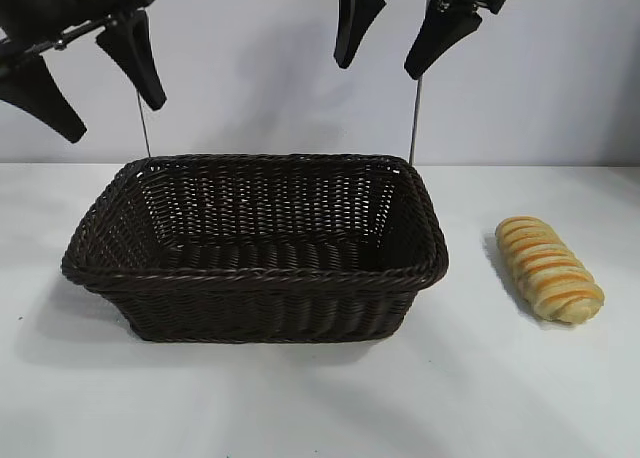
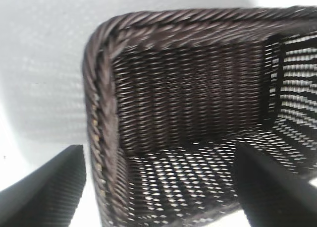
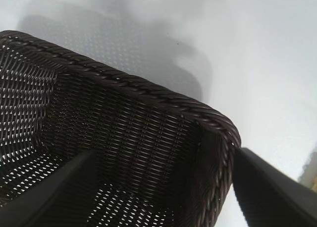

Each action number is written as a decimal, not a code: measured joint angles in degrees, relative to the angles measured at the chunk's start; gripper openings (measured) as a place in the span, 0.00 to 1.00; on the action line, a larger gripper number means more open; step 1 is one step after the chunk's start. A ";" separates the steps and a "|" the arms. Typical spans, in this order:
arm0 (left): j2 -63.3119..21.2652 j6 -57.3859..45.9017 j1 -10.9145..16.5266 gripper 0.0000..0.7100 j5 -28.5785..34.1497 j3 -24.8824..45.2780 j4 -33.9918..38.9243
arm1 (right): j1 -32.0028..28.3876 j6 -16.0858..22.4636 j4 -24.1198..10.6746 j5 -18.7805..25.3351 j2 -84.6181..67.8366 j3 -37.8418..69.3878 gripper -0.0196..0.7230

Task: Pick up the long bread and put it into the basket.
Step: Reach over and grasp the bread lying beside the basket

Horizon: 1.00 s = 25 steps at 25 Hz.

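on the white table [image 1: 300,398], right of the basket [image 1: 255,268] and well apart from it, lies the long bread [image 1: 548,269], flat on its side w/ one end toward the back wall and the other toward the camera. nothing touches it. basket sits mid-table, upright, and looks empty inside as far as ext view and both wrist views show.

both arms hang high, above the basket's back edge. right gripper [image 1: 395,38] is over the basket's back right corner, fingers spread wide, holding nothing. left gripper [image 1: 85,78] is over the back left corner, also spread wide and empty. right wrist view shows the basket's corner [image 3: 218,123] between its two fingers, plus a sliver of something pale tan at the frame edge [image 3: 311,173], prob. the bread but too little shows to be sure.

step in hand, as i judge it: the very start, pick not yet begun. no part of the task done, bread is outside the basket.

next move calls for: right arm is the nearer one, so it should swing out past the basket's right rim and come down over the loaf. jaws should straddle the short width, i.e. line up across the crosswise stripes, not along the length. close around the middle so it doesn't tip. then lift clear of the flared rim before carrying it over. left arm has no obvious job, can stay put.
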 joint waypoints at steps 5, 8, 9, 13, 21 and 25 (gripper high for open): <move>0.00 -0.10 -1.42 0.83 -2.43 0.28 -0.59 | 0.00 0.00 0.00 0.00 0.00 0.00 0.77; 0.00 -0.10 -1.94 0.83 -3.16 0.28 -1.38 | 0.00 0.00 0.00 0.00 0.00 0.00 0.77; 0.00 -0.10 -1.94 0.83 -3.16 0.28 -1.43 | 0.00 0.00 0.00 0.00 0.00 0.00 0.77; 0.55 -0.10 -1.94 0.83 -3.44 0.28 -1.43 | 0.00 0.00 0.00 0.00 0.00 0.00 0.77; 0.66 -0.11 -1.94 0.83 -4.02 0.51 -1.43 | 0.00 0.00 -0.07 0.00 0.00 0.00 0.77; 0.66 -0.11 -1.94 0.83 -4.32 0.53 -1.43 | -0.18 0.75 -2.63 0.00 0.00 0.00 0.77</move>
